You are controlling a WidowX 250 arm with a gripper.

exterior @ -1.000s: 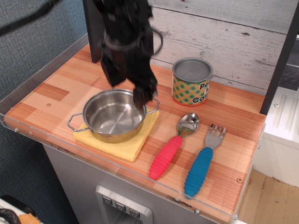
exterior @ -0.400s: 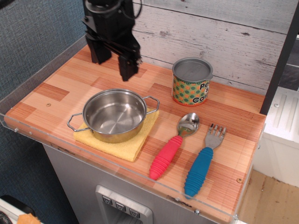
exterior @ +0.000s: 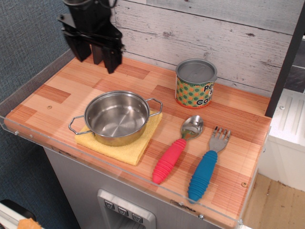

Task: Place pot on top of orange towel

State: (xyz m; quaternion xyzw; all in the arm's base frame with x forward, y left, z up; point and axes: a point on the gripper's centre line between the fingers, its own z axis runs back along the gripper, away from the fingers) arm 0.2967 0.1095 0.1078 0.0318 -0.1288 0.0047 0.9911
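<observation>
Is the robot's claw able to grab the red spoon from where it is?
Probably yes. The gripper hangs open and empty at the back left, and the spoon lies uncovered on the counter, apart from the fork and the pot.

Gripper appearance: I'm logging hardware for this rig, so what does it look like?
The gripper is matte black all over, a blocky angular housing ending in two flat, squarish black fingers. No markings, stickers or coloured parts are visible, and a bit of black cable shows at the top.

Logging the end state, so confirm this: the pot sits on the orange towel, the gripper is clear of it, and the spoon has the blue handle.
One detail is wrong. The spoon has a red handle; the blue one belongs to the fork. The observation.image view shows it. The pot does sit on the orange towel, with the gripper clear of it.
</observation>
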